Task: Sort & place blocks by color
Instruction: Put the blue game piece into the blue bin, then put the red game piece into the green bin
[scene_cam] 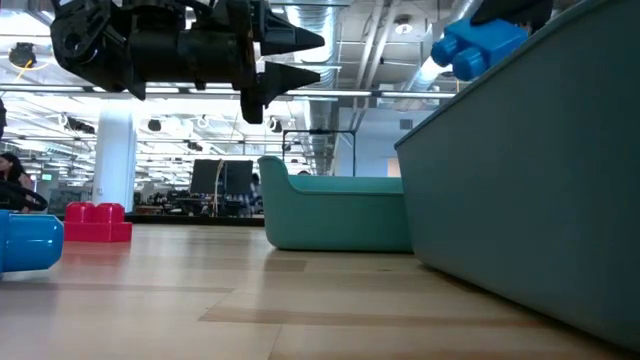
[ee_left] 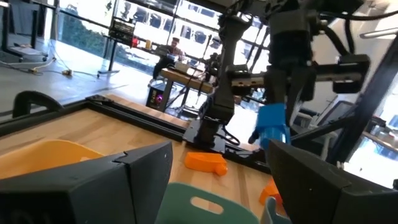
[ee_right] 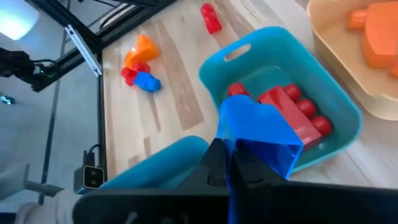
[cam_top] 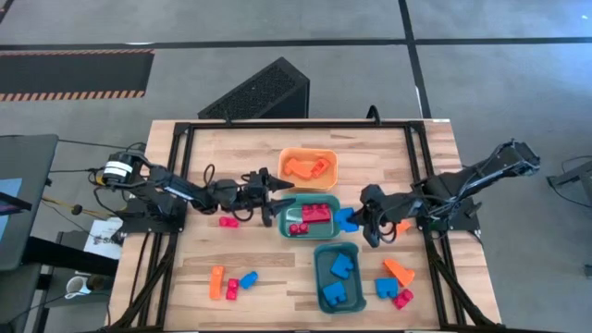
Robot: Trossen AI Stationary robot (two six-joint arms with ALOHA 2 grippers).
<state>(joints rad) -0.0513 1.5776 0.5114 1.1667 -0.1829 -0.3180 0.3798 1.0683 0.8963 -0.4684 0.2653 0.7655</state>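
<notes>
Three bins sit mid-table: an orange bin (cam_top: 308, 166) at the far side holding orange blocks (cam_top: 307, 166), a middle teal bin (cam_top: 309, 218) holding red blocks (cam_top: 310, 216), and a near teal bin (cam_top: 336, 276) holding blue blocks (cam_top: 339, 279).

Right gripper (cam_top: 363, 218): just beside the middle bin, on its right, between it and the near bin; jaws closed tight on a blue block (cam_top: 347, 220), which hangs raised off the table. In the right wrist view this block (ee_right: 258, 134) sits over the edge of the middle bin (ee_right: 336, 106), with the red blocks (ee_right: 289, 112) behind it.

Left gripper (cam_top: 275, 188): raised over the table, just left of the middle bin and beside the orange bin; jaws apart, holding nothing, as the low view (scene_cam: 305, 56) shows.

Loose blocks: a red block (cam_top: 228, 221) near the left gripper; an orange (cam_top: 215, 282), a red (cam_top: 232, 288) and a blue block (cam_top: 248, 278) grouped at the near left; an orange (cam_top: 400, 271), a blue (cam_top: 386, 286) and a red block (cam_top: 404, 297) grouped at the near right, beside the near bin; one orange block (cam_top: 401, 225) under the right arm.
</notes>
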